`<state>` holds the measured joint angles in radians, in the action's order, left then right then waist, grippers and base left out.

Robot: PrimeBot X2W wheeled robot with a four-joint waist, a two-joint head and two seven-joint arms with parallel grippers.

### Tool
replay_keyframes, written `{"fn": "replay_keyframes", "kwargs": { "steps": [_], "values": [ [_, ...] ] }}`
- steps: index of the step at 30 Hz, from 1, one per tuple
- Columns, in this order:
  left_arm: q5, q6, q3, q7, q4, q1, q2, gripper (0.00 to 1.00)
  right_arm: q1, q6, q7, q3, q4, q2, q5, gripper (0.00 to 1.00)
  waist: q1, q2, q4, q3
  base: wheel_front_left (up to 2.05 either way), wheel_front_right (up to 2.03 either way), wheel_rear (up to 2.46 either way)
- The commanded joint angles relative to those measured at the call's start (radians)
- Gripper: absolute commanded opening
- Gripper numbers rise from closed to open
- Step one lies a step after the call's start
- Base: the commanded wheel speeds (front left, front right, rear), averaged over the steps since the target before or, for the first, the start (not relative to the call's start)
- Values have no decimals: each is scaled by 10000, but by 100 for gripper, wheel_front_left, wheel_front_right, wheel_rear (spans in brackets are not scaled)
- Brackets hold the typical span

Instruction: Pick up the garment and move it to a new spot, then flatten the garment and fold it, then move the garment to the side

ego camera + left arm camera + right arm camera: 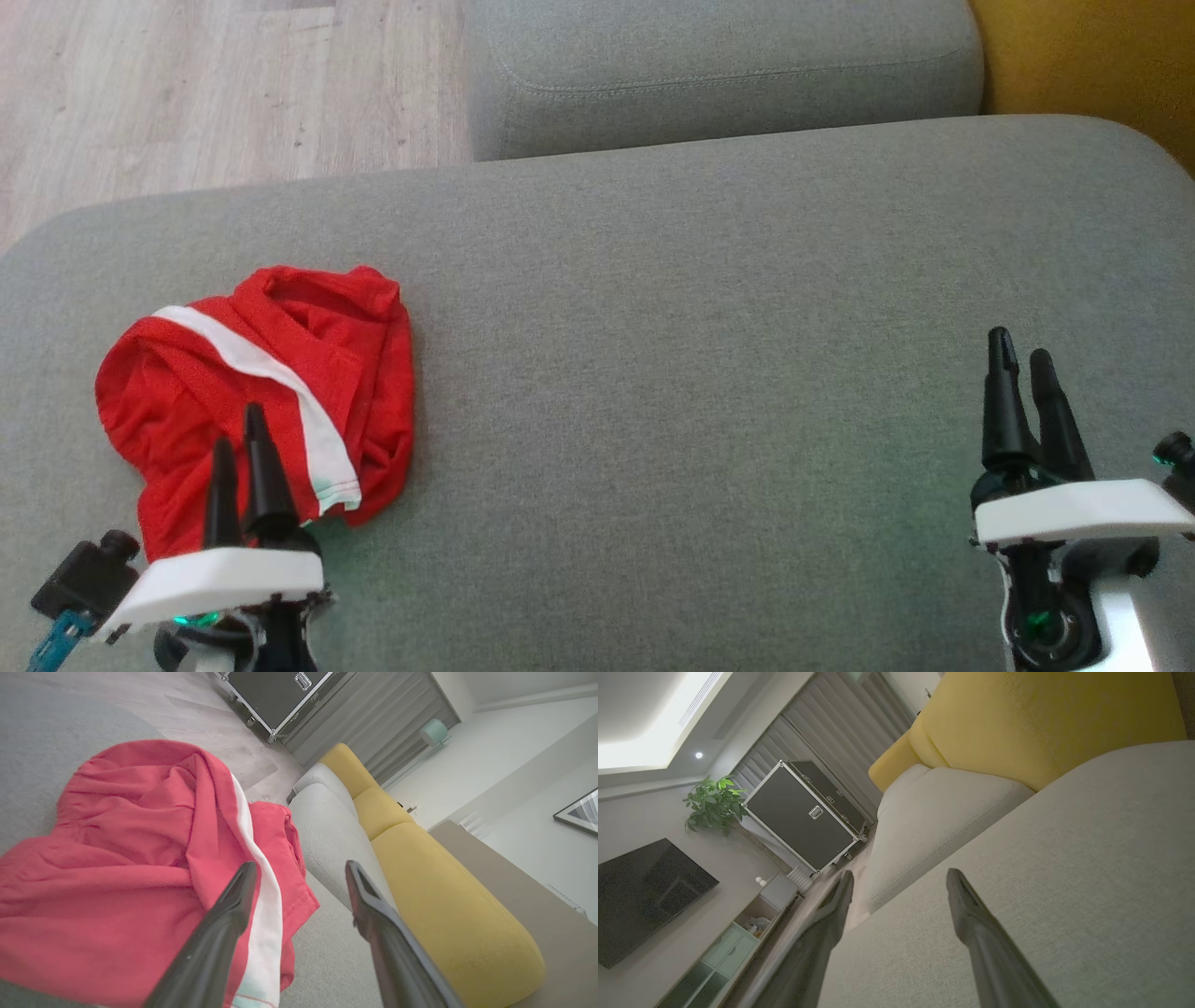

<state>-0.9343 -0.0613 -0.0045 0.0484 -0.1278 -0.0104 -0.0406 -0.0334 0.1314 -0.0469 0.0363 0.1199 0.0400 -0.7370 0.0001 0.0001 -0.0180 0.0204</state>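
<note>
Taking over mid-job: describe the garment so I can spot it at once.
On the grey fabric couch cushion, look to the robot's left, by the open left gripper. There lies a crumpled red cloth garment, the one bright thing on the grey, crossed by a white stripe.

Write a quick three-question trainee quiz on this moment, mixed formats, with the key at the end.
1. True or false: the left gripper is shut on the red garment.
2. Multiple choice: how does the garment lie on the grey cushion?
A) crumpled, on the robot's left side
B) folded flat in the middle
C) spread out on the robot's right side
3. Short answer: what colour is the stripe across the garment?

Key
1. False. Its jaws stand apart and are not clamped on cloth.
2. A.
3. White.
</note>
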Motion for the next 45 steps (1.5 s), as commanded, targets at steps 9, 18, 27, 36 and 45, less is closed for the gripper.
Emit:
{"fn": "replay_keyframes", "kwargs": {
  "steps": [9,18,27,36,45],
  "values": [
    [1876,160,-370,380,435,-413,-220,100,-499,-4,-387,-366,-305,67,1717,100,-1,-1,-62,2,0,0,0],
    [3197,386,-894,673,600,-380,-441,100,-528,-4,-681,-689,-234,73,3341,100,-1,-1,-139,14,0,0,0],
    [4256,602,-1279,938,772,-406,-573,100,-589,-5,-947,-932,-288,78,4753,100,-1,-1,-185,-25,0,0,0],
    [5234,716,-1547,1202,753,-437,-669,100,-656,-6,-1212,-1153,-328,84,6015,100,-1,-1,-294,-17,0,0,0],
    [6129,825,-1731,1437,707,-504,-661,100,-722,-6,-1449,-1324,-468,88,7125,100,-1,-1,-371,17,0,0,0]
  ]
}}
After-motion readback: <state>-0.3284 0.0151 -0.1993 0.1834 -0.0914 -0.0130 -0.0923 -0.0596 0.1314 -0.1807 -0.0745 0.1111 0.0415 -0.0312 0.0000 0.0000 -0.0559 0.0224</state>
